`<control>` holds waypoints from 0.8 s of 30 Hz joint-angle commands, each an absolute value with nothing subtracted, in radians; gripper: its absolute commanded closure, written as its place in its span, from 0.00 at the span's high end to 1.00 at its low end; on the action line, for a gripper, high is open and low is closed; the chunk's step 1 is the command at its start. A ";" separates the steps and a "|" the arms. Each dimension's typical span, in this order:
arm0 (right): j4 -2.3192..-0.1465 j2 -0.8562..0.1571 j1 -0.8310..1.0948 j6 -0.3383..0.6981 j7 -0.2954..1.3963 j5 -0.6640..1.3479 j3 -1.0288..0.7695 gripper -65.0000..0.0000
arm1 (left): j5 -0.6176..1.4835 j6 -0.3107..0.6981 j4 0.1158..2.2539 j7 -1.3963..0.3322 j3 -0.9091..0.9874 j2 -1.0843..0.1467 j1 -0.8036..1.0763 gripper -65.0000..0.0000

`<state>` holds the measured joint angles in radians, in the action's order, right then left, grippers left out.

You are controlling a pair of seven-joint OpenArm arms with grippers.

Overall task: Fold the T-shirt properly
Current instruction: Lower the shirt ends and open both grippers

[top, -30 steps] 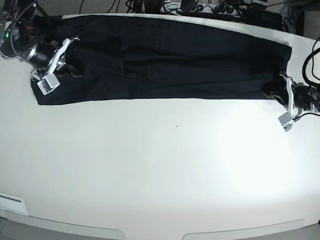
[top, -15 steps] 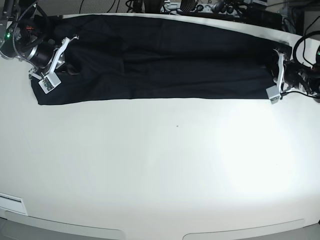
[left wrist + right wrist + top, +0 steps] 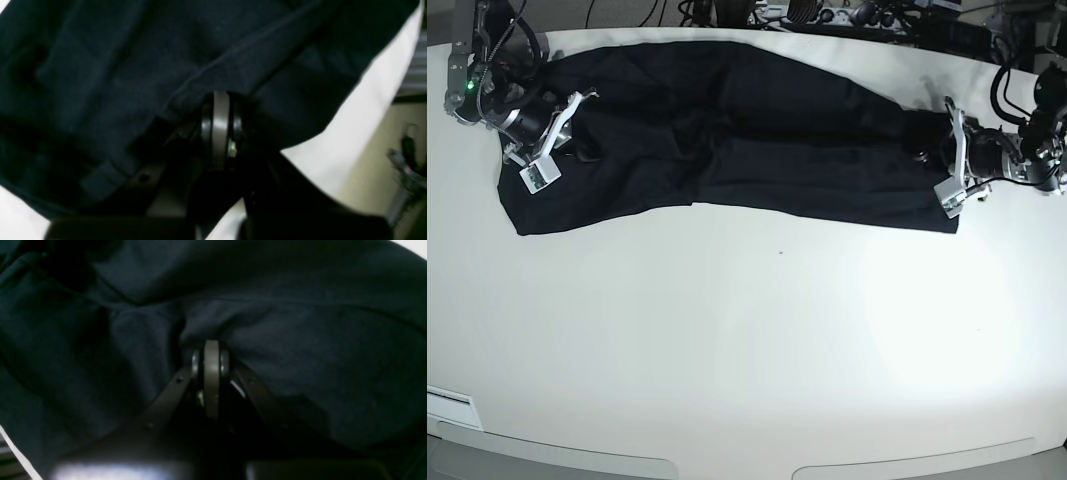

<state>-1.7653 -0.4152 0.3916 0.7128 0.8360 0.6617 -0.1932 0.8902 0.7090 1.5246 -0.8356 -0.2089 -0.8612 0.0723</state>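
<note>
One lengthwise fold looks done: the T-shirt (image 3: 727, 140) lies as a long band along the tabletop's (image 3: 757, 340) far side; left end effector (image 3: 927, 150) and right end effector (image 3: 577, 135) each clench an end; crosswise folds remain.

One T-shirt (image 3: 727, 140); one table (image 3: 747, 340); two grippers: left gripper (image 3: 924, 143), right gripper (image 3: 577, 135).

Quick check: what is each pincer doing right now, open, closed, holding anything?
Left pincer: closed on the T-shirt at one end.
Right pincer: closed on the T-shirt at the opposite end.
</note>
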 commanded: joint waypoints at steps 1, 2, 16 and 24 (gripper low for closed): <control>-1.763 -0.427 0.380 0.698 0.875 0.589 -0.194 0.00 | 0.712 0.640 1.510 -0.931 -0.220 -0.863 0.088 0.00; -1.763 -0.429 0.366 0.693 0.875 0.572 -0.194 0.00 | 0.690 0.627 1.509 -0.920 -0.220 -0.860 0.088 0.00; -1.763 -0.518 0.268 0.533 0.768 0.411 -0.194 0.00 | 0.505 0.483 1.501 -0.786 -0.220 -0.864 0.077 0.00; -1.764 -0.519 0.149 0.516 0.806 0.421 -0.197 0.00 | 0.625 0.485 1.501 -0.946 -0.220 -0.866 -0.015 0.00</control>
